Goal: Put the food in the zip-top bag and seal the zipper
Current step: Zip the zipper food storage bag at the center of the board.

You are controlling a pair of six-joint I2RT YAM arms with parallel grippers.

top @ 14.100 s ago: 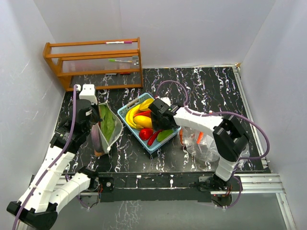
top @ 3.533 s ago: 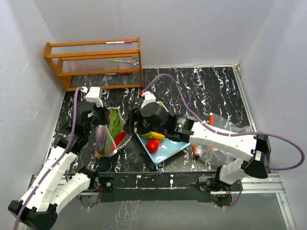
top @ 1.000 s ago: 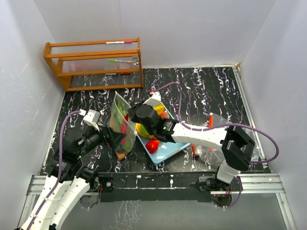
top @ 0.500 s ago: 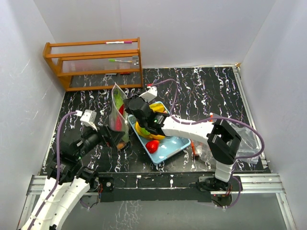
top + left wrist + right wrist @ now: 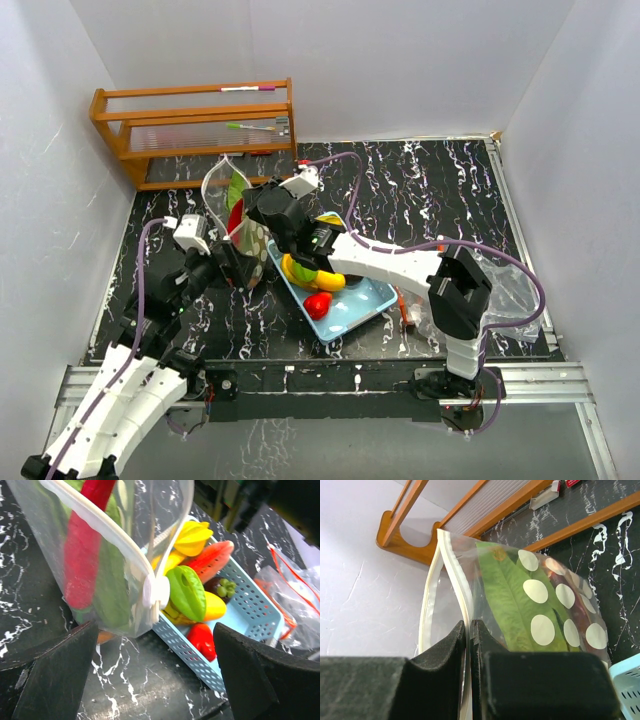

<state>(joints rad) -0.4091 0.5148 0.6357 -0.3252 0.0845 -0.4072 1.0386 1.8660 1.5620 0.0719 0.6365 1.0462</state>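
The zip-top bag (image 5: 225, 190) stands upright left of the light-blue basket (image 5: 362, 298), its mouth open at the top. My right gripper (image 5: 254, 204) is shut on the bag's white zipper rim (image 5: 454, 575). Through the bag's wall (image 5: 107, 587) I see a red chilli (image 5: 82, 550) and a green leaf (image 5: 502, 592). The white slider (image 5: 156, 591) sits at the near corner of the bag's mouth. My left gripper (image 5: 155, 680) is open, raised in front of the bag and apart from it. The basket (image 5: 250, 605) holds food: watermelon slice (image 5: 214, 560), green piece (image 5: 187, 592), mango (image 5: 214, 607), red piece (image 5: 202, 639), bananas (image 5: 300, 272).
A wooden rack (image 5: 195, 130) stands at the back left, just behind the bag. A second clear bag with an orange zipper (image 5: 505, 285) lies crumpled on the right side of the black marbled table. White walls close in on the left, right and back.
My right gripper has drawn the bag's rim back and to the left, toward the rack, standing the bag taller. My left gripper's jaws have opened wide and it has moved toward the front.
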